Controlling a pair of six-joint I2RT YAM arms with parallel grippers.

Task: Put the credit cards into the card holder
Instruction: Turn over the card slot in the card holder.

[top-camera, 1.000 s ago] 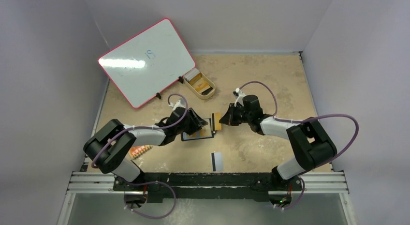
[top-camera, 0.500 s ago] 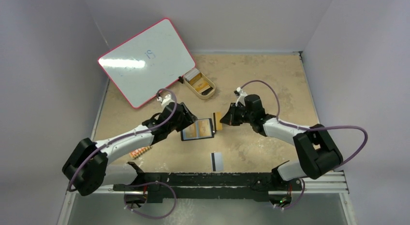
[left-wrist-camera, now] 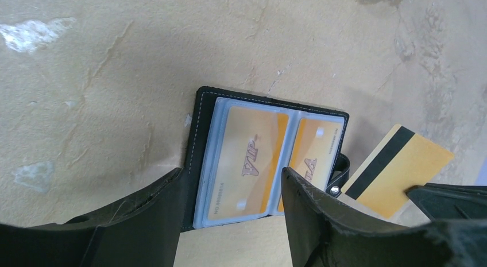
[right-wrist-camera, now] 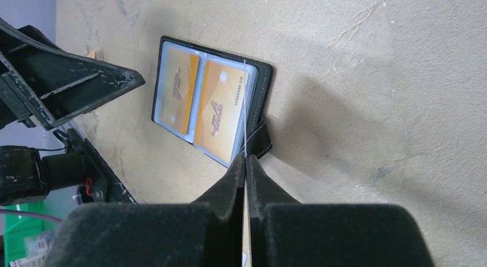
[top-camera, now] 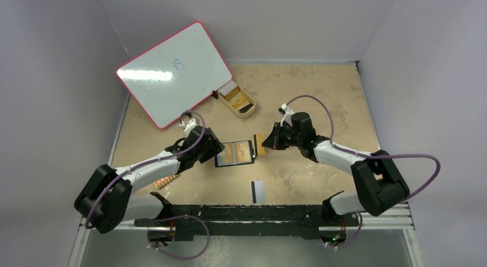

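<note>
The black card holder [top-camera: 217, 161] lies open on the table, with two orange-gold credit cards [left-wrist-camera: 252, 163] showing in its grey-blue pockets. My left gripper [top-camera: 210, 150] hangs open just off the holder's left end, and nothing sits between its fingers [left-wrist-camera: 321, 215]. My right gripper [top-camera: 269, 140] is shut on an orange-gold card with a black stripe [left-wrist-camera: 402, 166], holding it on edge at the holder's snap-tab side [right-wrist-camera: 261, 138]. A pale card with a black stripe [top-camera: 258, 190] lies flat nearer the arm bases.
A tan oval tray [top-camera: 239, 100] stands behind the holder, beside a red-rimmed whiteboard [top-camera: 175, 72] propped at the back left. A small orange board [top-camera: 166, 180] lies under the left arm. Grey walls close in both sides.
My left gripper has drawn back to the left off the card holder and its jaws have widened. The holder now lies uncovered. The right gripper with its card has barely moved.
</note>
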